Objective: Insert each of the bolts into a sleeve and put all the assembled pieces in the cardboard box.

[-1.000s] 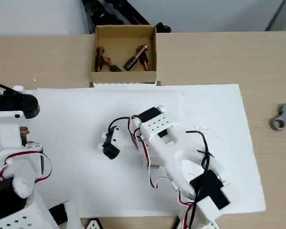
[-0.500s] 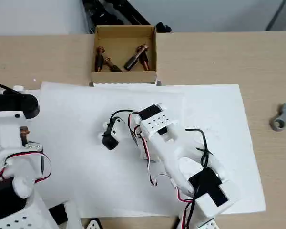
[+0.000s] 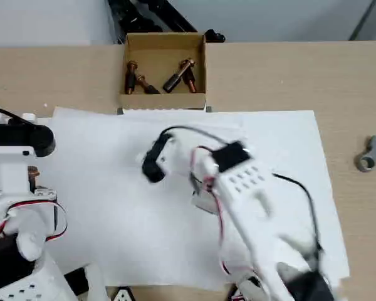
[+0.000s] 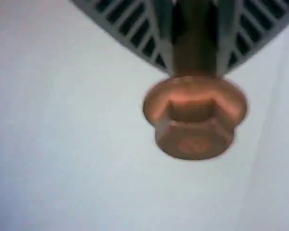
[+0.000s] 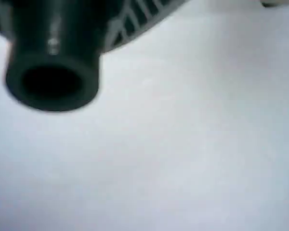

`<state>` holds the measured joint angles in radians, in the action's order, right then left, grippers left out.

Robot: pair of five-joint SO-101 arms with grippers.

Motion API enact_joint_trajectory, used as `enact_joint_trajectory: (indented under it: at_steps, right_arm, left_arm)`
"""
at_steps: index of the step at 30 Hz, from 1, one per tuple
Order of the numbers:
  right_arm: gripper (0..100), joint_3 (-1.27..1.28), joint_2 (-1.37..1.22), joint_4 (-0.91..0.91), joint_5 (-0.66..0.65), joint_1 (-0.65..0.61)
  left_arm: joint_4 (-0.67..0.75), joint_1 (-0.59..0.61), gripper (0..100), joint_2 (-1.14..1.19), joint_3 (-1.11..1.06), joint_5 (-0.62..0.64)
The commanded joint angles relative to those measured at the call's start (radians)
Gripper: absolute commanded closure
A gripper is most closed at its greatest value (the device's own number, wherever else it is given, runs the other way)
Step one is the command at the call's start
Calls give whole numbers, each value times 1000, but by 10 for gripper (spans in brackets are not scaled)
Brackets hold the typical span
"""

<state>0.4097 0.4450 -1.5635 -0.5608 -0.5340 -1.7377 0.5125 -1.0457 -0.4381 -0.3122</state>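
A bolt (image 4: 195, 120) is gripped in the left pincer (image 4: 195, 29). A black sleeve (image 5: 52, 72) is clamped in the right pincer (image 5: 62, 19).

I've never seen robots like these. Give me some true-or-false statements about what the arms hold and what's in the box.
The left gripper holds a copper bolt. True.
The right gripper holds another bolt. False: it holds a black sleeve.
The cardboard box is empty. False: assembled pieces lie in it.
The bolt is already in the sleeve. False: they are apart, one in each gripper.
A grey part lies on the bare table beside the white sheet. True.
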Motion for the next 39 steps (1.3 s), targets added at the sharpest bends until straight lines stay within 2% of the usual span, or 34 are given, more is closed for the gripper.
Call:
enact_joint_trajectory:
  at_steps: [1, 3, 5, 13, 17, 20, 24, 26, 30, 35, 39]
  right_arm:
    - [995, -11, 217, -27, 221, 22]
    - [995, -11, 308, -15, 350, 25]
    - [995, -11, 400, 10, 422, 25]
    - [995, 8, 697, 231, 439, 16]
    - [995, 178, 831, 437, 585, -44]
    - [995, 385, 938, 631, 649, -102]
    - [995, 672, 1052, 908, 652, -157]
    - [996, 779, 1084, 981, 652, -183]
    - [996, 872, 1087, 1007, 658, -214]
    - [996, 891, 1087, 1006, 750, -209]
    - [996, 891, 1087, 1006, 756, -208]
  left_arm:
    - [-15, 6, 995, -8, 1, -6]
    - [-14, 5, 995, -8, -5, -6]
    - [-12, 3, 995, -8, -10, -15]
    - [31, 2, 995, -8, -13, -20]
    - [110, -26, 995, -6, -13, 44]
    - [175, -110, 995, -6, -8, 140]
    - [288, -232, 995, -6, -7, 330]
    - [348, -281, 995, -6, -10, 394]
    - [474, -399, 995, -8, -7, 408]
    - [629, -592, 995, -8, -5, 408]
    - [694, -746, 995, -6, -12, 419]
